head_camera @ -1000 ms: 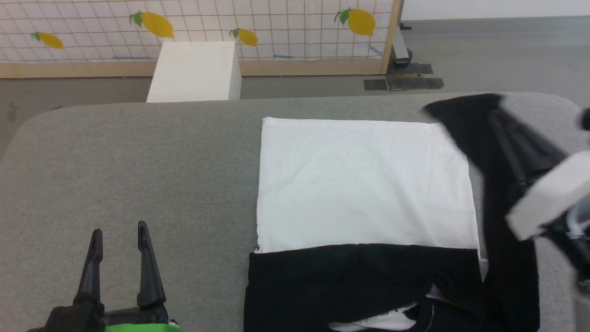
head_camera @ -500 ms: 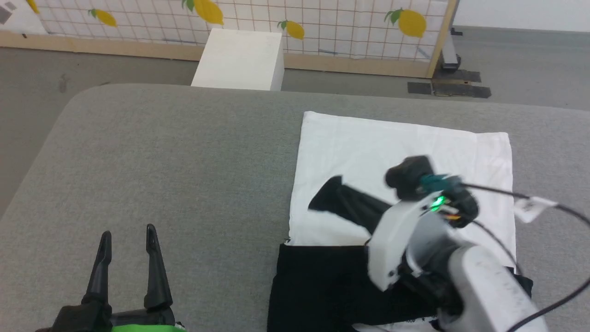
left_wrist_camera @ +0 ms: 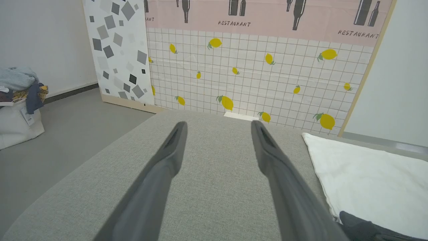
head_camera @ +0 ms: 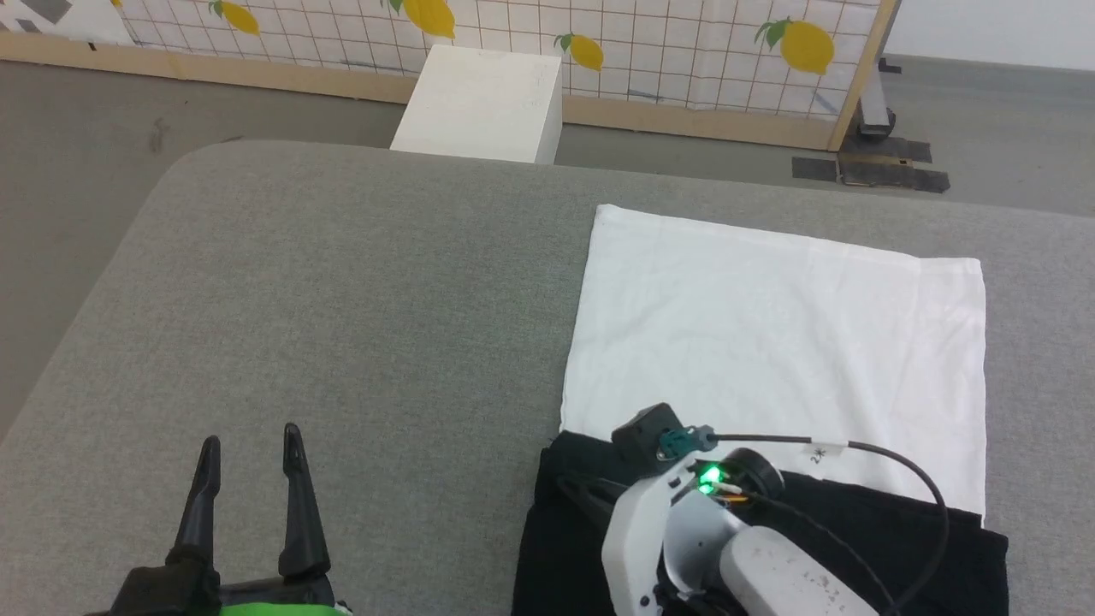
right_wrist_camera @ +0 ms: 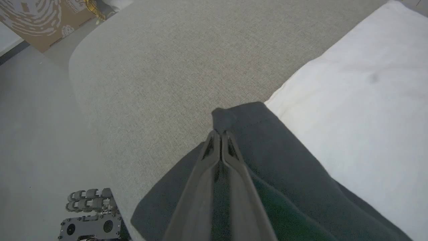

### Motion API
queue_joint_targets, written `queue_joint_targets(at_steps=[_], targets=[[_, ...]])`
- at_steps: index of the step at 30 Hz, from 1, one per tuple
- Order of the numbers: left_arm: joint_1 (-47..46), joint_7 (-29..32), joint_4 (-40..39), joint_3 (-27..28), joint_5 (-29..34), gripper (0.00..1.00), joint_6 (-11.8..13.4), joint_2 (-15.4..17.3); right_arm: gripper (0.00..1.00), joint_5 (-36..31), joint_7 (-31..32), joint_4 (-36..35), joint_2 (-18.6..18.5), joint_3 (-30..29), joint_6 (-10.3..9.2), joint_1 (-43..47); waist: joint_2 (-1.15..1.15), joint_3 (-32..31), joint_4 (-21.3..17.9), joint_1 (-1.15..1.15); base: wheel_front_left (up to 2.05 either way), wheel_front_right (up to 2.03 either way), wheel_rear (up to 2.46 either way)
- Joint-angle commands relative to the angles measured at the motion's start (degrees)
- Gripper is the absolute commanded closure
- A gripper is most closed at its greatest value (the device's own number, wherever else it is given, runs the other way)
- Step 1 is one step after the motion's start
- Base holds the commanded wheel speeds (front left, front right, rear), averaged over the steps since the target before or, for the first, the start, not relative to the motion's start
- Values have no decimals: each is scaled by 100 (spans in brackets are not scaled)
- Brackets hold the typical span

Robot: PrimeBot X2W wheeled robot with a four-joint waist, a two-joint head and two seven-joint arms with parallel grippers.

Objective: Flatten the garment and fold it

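garment (head_camera: 774, 334): smooth matt cloth; tabletop (head_camera: 342, 299): rough matt woven fabric

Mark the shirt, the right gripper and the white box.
shirt (head_camera: 770, 342), head view, middle of its white body.
right gripper (right_wrist_camera: 220, 134), right wrist view, between its shut fingertips.
white box (head_camera: 483, 98), head view, its large pale face.

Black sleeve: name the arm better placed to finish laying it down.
Right. The right tool is shut on the black sleeve; the left tool hangs open over the grey table, off the garment.
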Motion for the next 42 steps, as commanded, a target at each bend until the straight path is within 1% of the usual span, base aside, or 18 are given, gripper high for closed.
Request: queue_joint_targets(at_steps=[1,4,7,10,12,14,16,19,21,23,25,27,30,33,35,37,41,42], targets=[[-107,-57,25,0,-51,0,-21,-40,0,173,-109,21,16,103,-9,-179,0,-5,-35,0,0,0,0],[-117,-64,42,8,-61,0,-25,-35,0,523,-231,-41,17,269,-9,-349,0,-17,-125,0,0,0,0],[-127,-66,25,15,-52,0,-21,-17,0,713,-340,-198,18,128,-9,-510,0,-31,-236,0,0,0,0],[-118,-56,-31,19,-27,0,-12,22,0,501,-504,-558,-18,-588,-9,-564,0,-37,-407,0,0,0,0],[-116,-46,-62,8,-15,0,-11,36,0,206,-596,-869,-204,-1103,-9,-458,0,-42,-484,0,0,0,0],[-105,-40,-97,2,-3,0,3,41,0,-230,-686,-1276,-428,-1713,-9,-246,0,-32,-569,0,0,0,0],[-96,-34,-124,-8,5,0,5,52,0,-722,-746,-1814,-542,-2535,-9,127,0,2,-665,0,0,0,0],[-82,-31,-128,-23,7,0,13,49,0,-1344,-749,-2642,-437,-3726,-9,785,0,74,-813,0,0,0,0],[-76,-43,-123,-30,3,0,17,31,0,-1686,-775,-3126,-326,-4322,-9,1176,0,131,-927,0,0,0,0],[-85,-70,-122,-49,2,0,-4,3,0,-1951,-835,-3516,-195,-4769,-9,1541,0,179,-1032,0,0,0,0],[-101,-113,-132,-91,22,0,-70,-22,0,-2163,-979,-3763,-114,-5025,-9,1850,0,217,-1128,0,0,0,0],[-88,-148,-105,-140,88,0,-124,-31,0,-2332,-1117,-3861,-60,-5156,-9,2144,0,246,-1200,0,0,0,0],[-35,-181,-41,-175,152,0,-155,-86,0,-2402,-1300,-3887,-4,-5235,-9,2462,0,282,-1278,0,0,0,0],[-13,-197,42,-171,166,0,-191,-128,0,-2244,-1431,-3883,14,-5221,-9,2601,0,342,-1354,0,0,0,0],[-147,-201,43,-152,141,0,-281,-114,0,-2112,-1469,-3901,16,-5162,-9,2607,0,421,-1383,0,0,0,0],[-427,-164,25,-160,179,0,-413,-12,0,-2064,-1484,-3963,17,-5121,-9,2555,0,550,-1381,0,0,0,0],[-1536,303,13,-165,166,0,-771,213,0,-2031,-1486,-4163,18,-5040,-9,2329,0,917,-1309,0,0,0,0],[-2729,936,144,-188,187,0,-1147,494,0,-1970,-1425,-4327,18,-5050,-9,2116,0,1307,-1267,0,0,0,0]])
